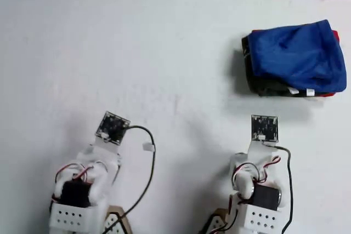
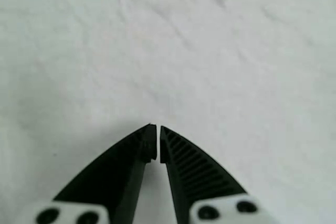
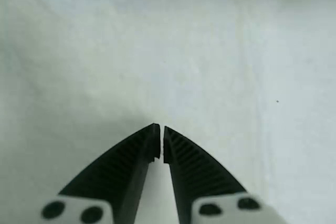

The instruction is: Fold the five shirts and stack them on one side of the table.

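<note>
The shirts (image 1: 296,58) are stacked, blue on top, on the worktop's (image 1: 137,53) right side, and with the left claw (image 2: 158,140) and right claw (image 3: 161,140) closed and empty, they are judged best left undisturbed.

Your white table (image 1: 137,47) holds a shirt stack (image 1: 296,61) at right, blue on top; an arm (image 1: 85,190) and another arm (image 1: 258,190) sit nearby.

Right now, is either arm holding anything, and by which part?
Nothing. The left end effector and right end effector are shut empty over the table; the shirts lie stacked apart.
</note>
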